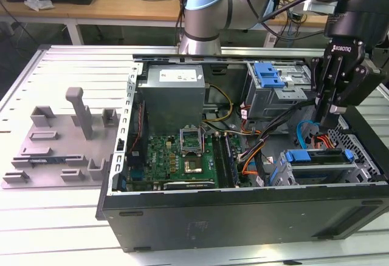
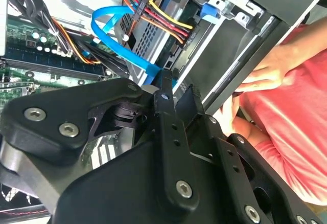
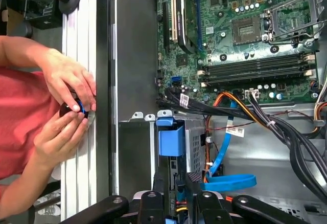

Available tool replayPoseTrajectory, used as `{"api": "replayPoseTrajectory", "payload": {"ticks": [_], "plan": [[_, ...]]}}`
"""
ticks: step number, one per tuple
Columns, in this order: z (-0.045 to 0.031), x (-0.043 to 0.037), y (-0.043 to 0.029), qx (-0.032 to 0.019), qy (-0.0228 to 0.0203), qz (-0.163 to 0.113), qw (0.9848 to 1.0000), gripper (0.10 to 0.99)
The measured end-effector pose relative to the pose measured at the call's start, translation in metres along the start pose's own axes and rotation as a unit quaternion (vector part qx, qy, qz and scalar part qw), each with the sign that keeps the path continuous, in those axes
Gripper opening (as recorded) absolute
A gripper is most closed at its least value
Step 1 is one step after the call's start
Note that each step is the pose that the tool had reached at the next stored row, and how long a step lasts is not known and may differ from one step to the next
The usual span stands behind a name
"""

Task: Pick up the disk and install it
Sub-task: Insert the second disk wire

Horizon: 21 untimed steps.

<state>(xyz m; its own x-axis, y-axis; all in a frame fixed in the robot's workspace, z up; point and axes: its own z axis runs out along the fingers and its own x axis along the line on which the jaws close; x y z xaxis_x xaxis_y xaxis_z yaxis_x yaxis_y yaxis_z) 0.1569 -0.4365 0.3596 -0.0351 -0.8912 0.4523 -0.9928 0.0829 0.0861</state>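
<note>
i get bright, even light from overhead in the exterior view, with soft shadow inside the computer case (image 1: 243, 205). the pale counter (image 1: 55, 229) glares slightly. in the second wrist view the close tool (image 2: 168, 88) looks dark and soft.

A: What is the person's hand (image 3: 64, 88) holding?
B: Something small and dark. Fingers hide it.
A: And the gripper (image 1: 331, 111)?
B: Its tips show in front of the cables (image 1: 316, 133), part open with nothing seen between them.

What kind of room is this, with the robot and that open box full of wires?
Probably a robotics lab or workshop. A silver-and-blue robot arm reaches into an open black computer case on a slatted metal table, with cluttered wooden workbenches behind, and a person's hands nearby.
</note>
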Motion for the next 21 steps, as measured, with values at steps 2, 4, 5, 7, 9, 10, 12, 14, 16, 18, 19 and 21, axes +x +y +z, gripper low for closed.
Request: {"api": "replayPoseTrajectory", "payload": {"ticks": [2,4,5,7,9,10,12,14,16,18,19,21], "plan": [[0.0008,-0.0006,-0.0019,0.0000,0.0000,0.000,1.0000,0.302],[0.0010,-0.0007,-0.0023,0.0000,0.0002,0.000,1.0000,0.302],[0.0010,-0.0007,-0.0023,0.0000,0.0003,0.000,1.0000,0.302],[0.0012,-0.0008,-0.0023,-0.0001,0.0004,0.000,1.0000,0.302],[0.0015,-0.0016,-0.0023,-0.0001,0.0003,0.000,1.0000,0.302],[0.0015,-0.0020,-0.0023,-0.0001,0.0004,0.000,1.0000,0.302],[0.0016,-0.0030,-0.0023,0.0004,0.0003,0.001,1.0000,0.302],[0.0016,-0.0037,-0.0023,0.0009,0.0003,0.001,1.0000,0.302],[0.0016,-0.0040,-0.0023,0.0012,0.0003,0.001,1.0000,0.290],[0.0017,-0.0041,-0.0023,0.0015,0.0003,0.001,1.0000,0.224],[0.0018,-0.0043,-0.0023,0.0017,0.0003,0.002,1.0000,0.161],[0.0024,-0.0046,-0.0024,0.0021,0.0001,0.002,1.0000,0.161]]}}
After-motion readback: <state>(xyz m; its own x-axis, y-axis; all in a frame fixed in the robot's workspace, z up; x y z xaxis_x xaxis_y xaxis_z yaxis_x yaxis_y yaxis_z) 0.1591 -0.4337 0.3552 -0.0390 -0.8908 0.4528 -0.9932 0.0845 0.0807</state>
